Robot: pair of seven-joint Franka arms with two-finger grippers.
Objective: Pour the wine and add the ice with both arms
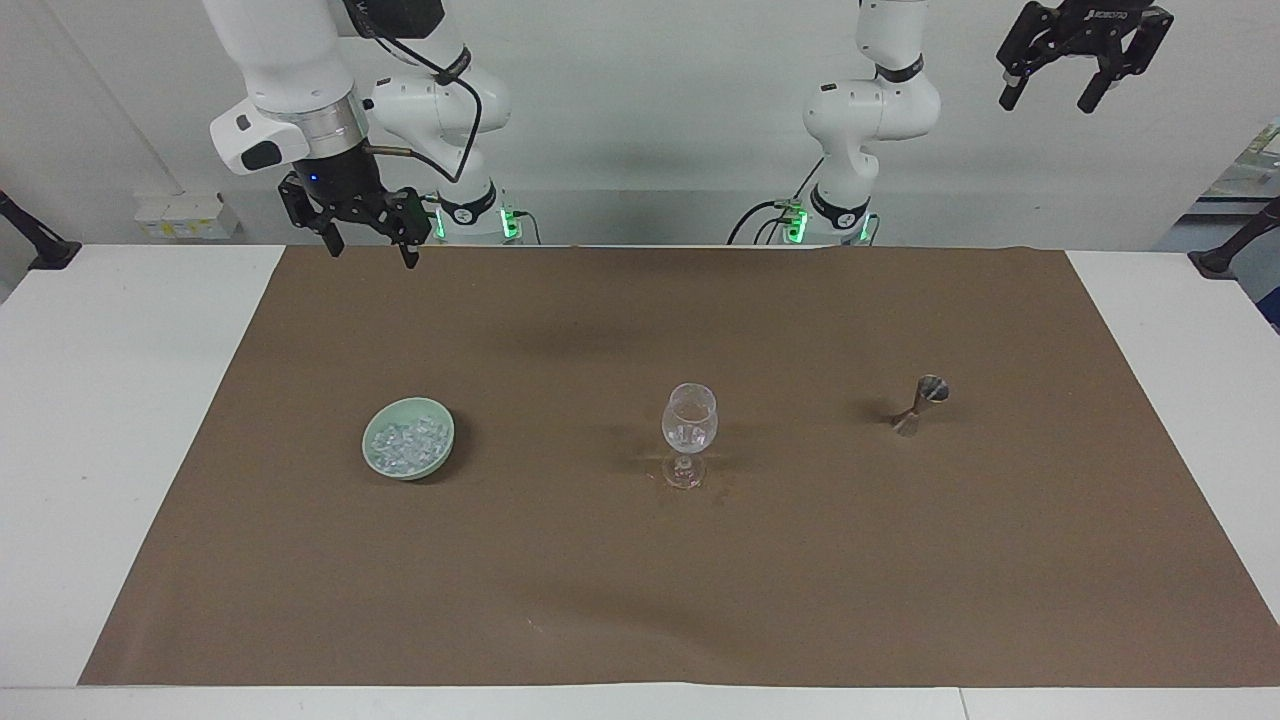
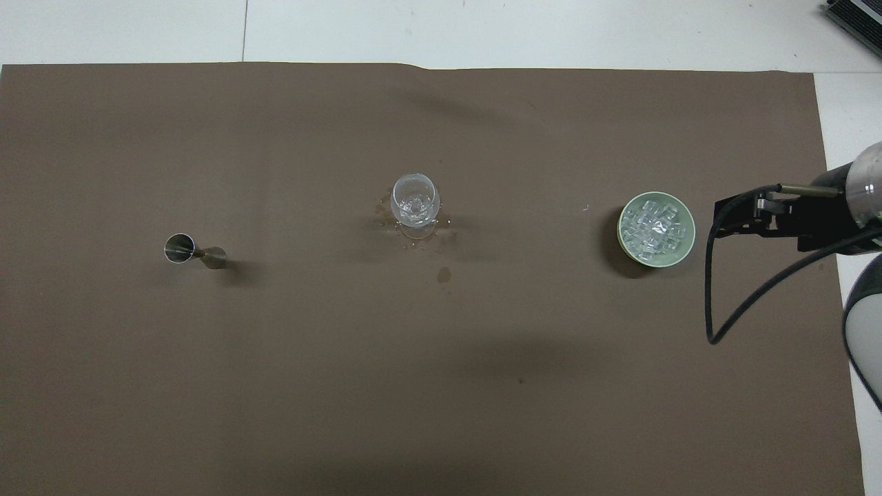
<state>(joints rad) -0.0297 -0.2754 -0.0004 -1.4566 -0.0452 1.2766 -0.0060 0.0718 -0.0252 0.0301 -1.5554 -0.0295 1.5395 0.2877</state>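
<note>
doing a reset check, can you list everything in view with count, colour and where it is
paper sheet: one, brown, spread over the white table
bowl: one, pale green, on the sheet toward the right arm's end
ice: a heap of clear chunks in the bowl; a few more in the glass
stemmed glass: one, clear, upright at mid-sheet, small wet marks around its foot
jigger: one, silver, upright, toward the left arm's end
right gripper: black, open, empty, raised over the sheet near the bowl
left gripper: black, open, empty, raised high at its own end
</note>
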